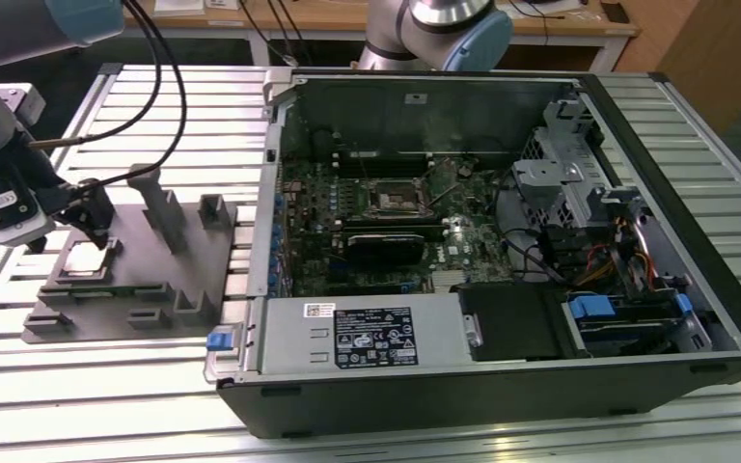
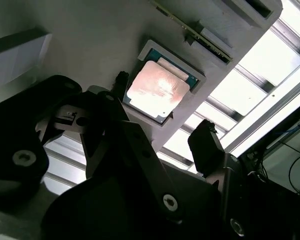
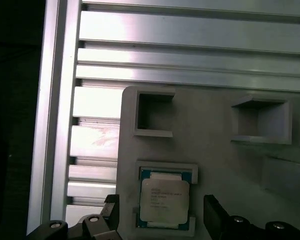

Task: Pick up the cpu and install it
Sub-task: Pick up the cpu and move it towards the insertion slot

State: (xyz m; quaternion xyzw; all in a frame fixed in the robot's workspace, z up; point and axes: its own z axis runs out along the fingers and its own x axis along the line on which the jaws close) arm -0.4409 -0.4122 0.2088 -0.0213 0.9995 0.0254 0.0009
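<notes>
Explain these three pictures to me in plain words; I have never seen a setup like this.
This is a robot arm whose gripper, a two-fingered claw, does the handling. The exterior view comes from a camera off the arm, looking over a slatted metal table. On it lie a grey plastic tray and an open computer case with its motherboard exposed. The two wrist views come from cameras riding on the arm, looking down past the claw. In both wrist views the cpu, a small silvery square chip, sits in a recess of the tray. The gripper is open, one finger on each side of the chip, holding nothing.
</notes>
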